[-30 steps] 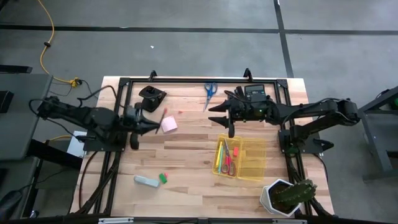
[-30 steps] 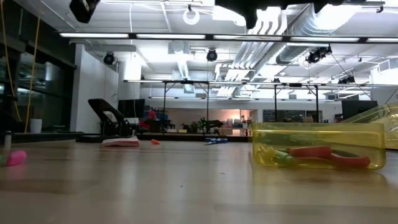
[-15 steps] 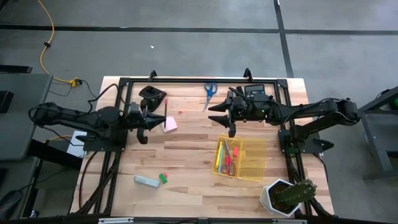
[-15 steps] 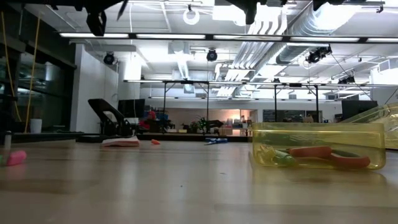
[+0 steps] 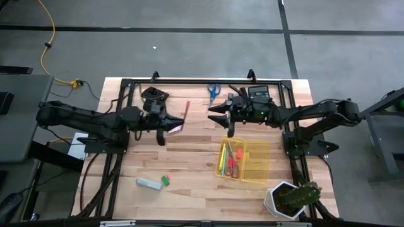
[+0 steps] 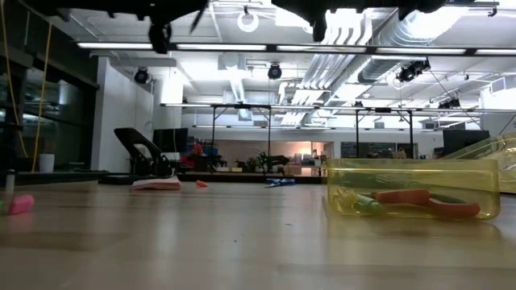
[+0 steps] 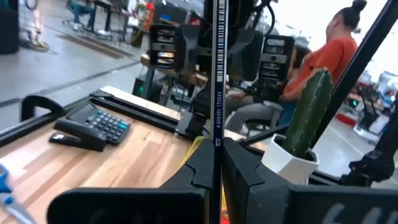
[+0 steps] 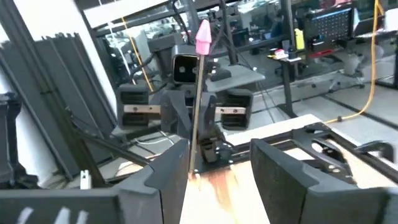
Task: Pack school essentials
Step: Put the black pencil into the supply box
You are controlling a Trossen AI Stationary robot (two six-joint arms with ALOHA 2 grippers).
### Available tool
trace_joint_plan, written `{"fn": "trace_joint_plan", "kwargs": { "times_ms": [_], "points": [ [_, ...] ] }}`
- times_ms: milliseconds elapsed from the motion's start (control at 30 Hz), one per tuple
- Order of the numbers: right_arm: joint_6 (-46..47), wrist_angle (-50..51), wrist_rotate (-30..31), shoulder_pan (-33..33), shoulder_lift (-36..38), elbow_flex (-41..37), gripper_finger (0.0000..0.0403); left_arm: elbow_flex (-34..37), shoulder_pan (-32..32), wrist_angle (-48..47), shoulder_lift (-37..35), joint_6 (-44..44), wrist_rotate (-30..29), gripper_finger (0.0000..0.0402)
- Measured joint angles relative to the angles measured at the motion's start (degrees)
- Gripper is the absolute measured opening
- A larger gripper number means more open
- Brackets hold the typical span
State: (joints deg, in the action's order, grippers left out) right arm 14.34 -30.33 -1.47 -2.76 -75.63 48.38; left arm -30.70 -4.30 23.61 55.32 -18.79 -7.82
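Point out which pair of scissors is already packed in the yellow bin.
The red-handled scissors lie inside the yellow bin, beside a yellow marker. The blue-handled scissors lie on the bare table at its far edge.

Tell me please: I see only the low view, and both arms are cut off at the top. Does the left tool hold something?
Observer: Yes. The left tool is shut on the pencil, which stands straight up between its fingers.
Operator: And the right tool?
Observer: The right tool is open and empty, facing the left one.
Operator: Where is the sticky-note pad?
Observer: The pink sticky-note pad lies on the table, partly under the left tool.
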Motion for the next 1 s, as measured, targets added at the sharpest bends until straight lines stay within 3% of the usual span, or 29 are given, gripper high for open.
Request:
{"fn": "trace_joint_plan", "kwargs": {
  "times_ms": [200, 533, 900, 1000],
  "points": [
    [0.7, -9.0, 1.5, 0.7, -5.6, 0.0, 0.0165, -7.9, -2.1, -0.2, 10.9, 0.1, 4.6, 0.0000],
    [3.7, -11.2, 2.8, 0.5, -5.7, 0.0, 0.0165, -14.5, -2.2, -0.2, 18.3, -0.1, 5.2, 0.0001],
    [3.7, -11.9, -0.2, 0.9, -5.7, 0.0, 0.0164, -15.2, -3.4, 0.2, 18.9, -1.6, 5.4, 0.0001],
    [3.9, -11.9, -0.2, 0.9, -5.7, 0.0, 0.0146, -15.2, -3.6, -0.3, 19.0, -1.6, 5.4, 0.0001]
  ]
}}
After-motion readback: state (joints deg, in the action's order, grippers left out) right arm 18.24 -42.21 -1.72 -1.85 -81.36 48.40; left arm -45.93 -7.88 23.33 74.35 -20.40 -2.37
